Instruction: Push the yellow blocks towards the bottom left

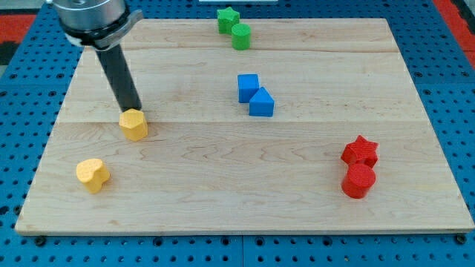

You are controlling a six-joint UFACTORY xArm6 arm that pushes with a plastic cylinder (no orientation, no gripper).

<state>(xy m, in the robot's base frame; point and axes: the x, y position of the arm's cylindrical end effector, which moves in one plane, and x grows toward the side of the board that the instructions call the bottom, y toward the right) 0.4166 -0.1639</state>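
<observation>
My tip (133,109) touching the top edge of the yellow hexagonal block (134,124), yellow heart block (92,175) below-left of it; no gripper fitted.

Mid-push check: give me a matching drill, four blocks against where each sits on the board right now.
Blocks:
1. yellow hexagonal block
2. yellow heart block
3. green star block
4. red cylinder

Places:
A. top edge, centre
B. bottom right
C. bottom left
D. just below my tip, upper left

Pairs: 1-D, 2-C, 3-A, 4-B
</observation>
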